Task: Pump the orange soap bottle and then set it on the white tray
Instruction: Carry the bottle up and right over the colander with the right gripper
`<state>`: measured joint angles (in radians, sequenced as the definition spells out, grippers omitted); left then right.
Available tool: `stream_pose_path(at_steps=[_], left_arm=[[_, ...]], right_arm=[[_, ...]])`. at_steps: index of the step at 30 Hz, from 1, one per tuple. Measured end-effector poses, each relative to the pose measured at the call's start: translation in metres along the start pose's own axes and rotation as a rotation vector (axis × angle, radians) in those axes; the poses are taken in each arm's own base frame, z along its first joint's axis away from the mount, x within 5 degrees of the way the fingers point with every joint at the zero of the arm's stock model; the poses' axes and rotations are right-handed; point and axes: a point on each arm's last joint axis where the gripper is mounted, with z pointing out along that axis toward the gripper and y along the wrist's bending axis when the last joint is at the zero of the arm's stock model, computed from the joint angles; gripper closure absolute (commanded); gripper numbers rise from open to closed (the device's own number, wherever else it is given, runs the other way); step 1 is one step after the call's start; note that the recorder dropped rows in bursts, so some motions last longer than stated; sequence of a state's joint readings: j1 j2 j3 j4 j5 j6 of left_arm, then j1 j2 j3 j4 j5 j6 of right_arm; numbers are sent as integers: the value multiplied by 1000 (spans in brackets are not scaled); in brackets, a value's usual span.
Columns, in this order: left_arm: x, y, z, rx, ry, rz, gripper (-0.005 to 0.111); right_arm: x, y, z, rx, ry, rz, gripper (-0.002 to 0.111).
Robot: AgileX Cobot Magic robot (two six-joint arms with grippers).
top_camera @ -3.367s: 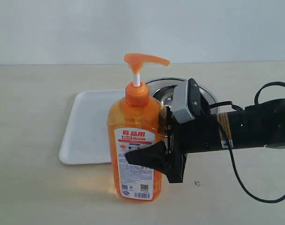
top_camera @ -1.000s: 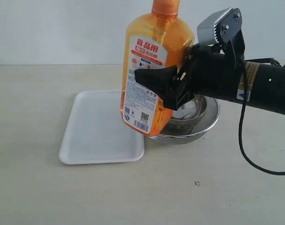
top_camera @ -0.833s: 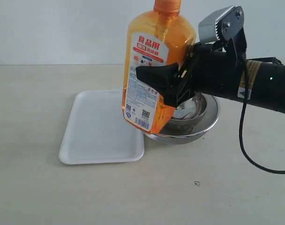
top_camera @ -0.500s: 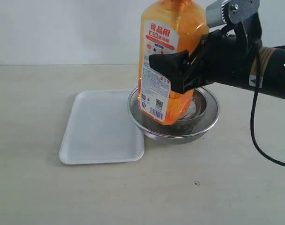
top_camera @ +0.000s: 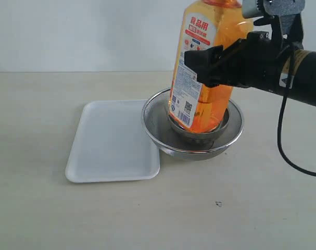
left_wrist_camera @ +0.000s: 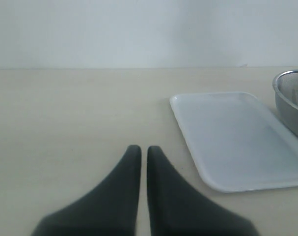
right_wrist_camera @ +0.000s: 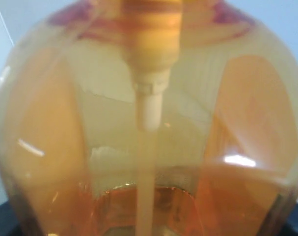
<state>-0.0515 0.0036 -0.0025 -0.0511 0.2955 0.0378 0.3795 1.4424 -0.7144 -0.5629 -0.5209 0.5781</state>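
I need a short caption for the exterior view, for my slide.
The right gripper holds the orange soap bottle, tilted, over the steel bowl beside the white tray.

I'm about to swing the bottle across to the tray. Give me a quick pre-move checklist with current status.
1. Grip: the right gripper has its fingers clamped on the orange soap bottle: ok.
2. Bottle upright: it is tilted, top toward the arm: not ok.
3. Bottle above the white tray: it hangs over the steel bowl beside the tray: not ok.
4. Bottle base clear of the bowl: cannot tell.
5. Tray free: nothing lies on it: ok.
6. Left gripper out of the path: shut, empty, short of the tray: ok.
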Motion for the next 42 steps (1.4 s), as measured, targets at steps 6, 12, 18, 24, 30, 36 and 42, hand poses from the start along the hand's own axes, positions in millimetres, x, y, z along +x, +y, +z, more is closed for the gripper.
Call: stream_pose_path(at_steps=[6,12,18,24,30,36,42], left_arm=[[0,0,0,0,0,0,102],[0,0,0,0,0,0,102],[0,0,0,0,0,0,102],[0,0,0,0,0,0,102],[0,0,0,0,0,0,102],[0,0,0,0,0,0,102],[0,0,0,0,0,0,102]], right_arm=[[-3,-8,3,89,76,-21,109],[-14,-11,6,121,78,-29,109],[-19,-14,7,151,85,-48,109],[-20,-20,6,216,90,-60,109],[-25,-27,4,295,48,-85,109],[-29,-32,3,360,-2,-90,109],[-34,-38,0,433,-41,-108,109]])
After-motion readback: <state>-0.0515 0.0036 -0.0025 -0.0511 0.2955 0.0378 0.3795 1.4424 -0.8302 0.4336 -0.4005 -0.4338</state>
